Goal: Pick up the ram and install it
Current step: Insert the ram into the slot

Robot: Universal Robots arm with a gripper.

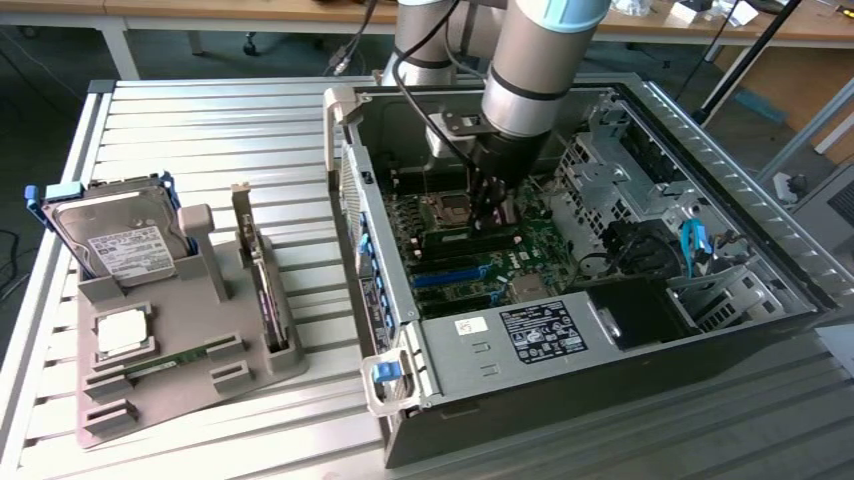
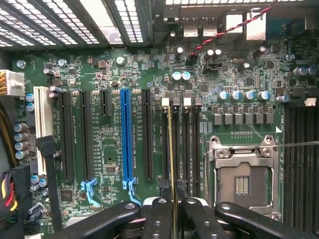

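The arm [image 1: 534, 60] reaches down into the open case [image 1: 747, 290], its upper part cut off by the frame edge. The gripper [image 1: 489, 205] hangs low over the motherboard [image 1: 534, 245], where its dark fingers are hard to pick out against the board. In the wrist view the gripper [image 2: 173, 211] is nearly closed, its fingers [image 2: 158, 216] clamped on the ram [image 2: 171, 149]. The ram is seen edge-on as a thin yellowish line, so its faces and chips cannot be made out, and its near end is hidden between the fingers. It runs along the bank of black memory slots [image 2: 185, 149], between the blue slot [image 2: 126, 134] and the socket [image 2: 241, 174]. Whether it is over the first or second slot, or touching one, I cannot tell. In the exterior view a grey tray [image 1: 200, 395] lies at about 8 o'clock from the gripper, well apart from it and outside the case. At the tray's 11 o'clock a hard drive [image 1: 120, 245] stands tilted, at 2 o'clock a dark card [image 1: 260, 290] stands on edge, and near the left edge lies a silver chip [image 1: 123, 332]. Just at 5 o'clock of the chip a green strip [image 1: 167, 362] lies partly hidden by the tray's ribs.
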